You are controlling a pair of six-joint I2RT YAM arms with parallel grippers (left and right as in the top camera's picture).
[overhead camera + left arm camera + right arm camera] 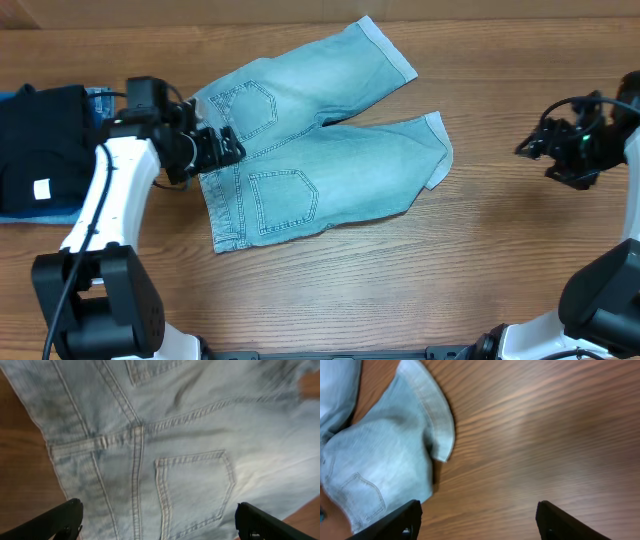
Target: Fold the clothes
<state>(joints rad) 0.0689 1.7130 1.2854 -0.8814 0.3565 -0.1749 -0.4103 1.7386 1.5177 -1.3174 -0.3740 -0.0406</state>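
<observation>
The light washed-blue denim shorts lie flat, back pockets up, in the middle of the table, waistband to the left, cuffed legs to the right. My left gripper is open and hovers over the waistband edge; its wrist view shows the shorts, centre seam and a back pocket between the open fingers. My right gripper is open and empty above bare table, well right of the cuffs. In its wrist view the lower cuffed leg lies left of the fingers.
A folded black garment with a small white tag lies at the far left on a folded darker blue denim piece. The wooden table shows bare wood at right and in front.
</observation>
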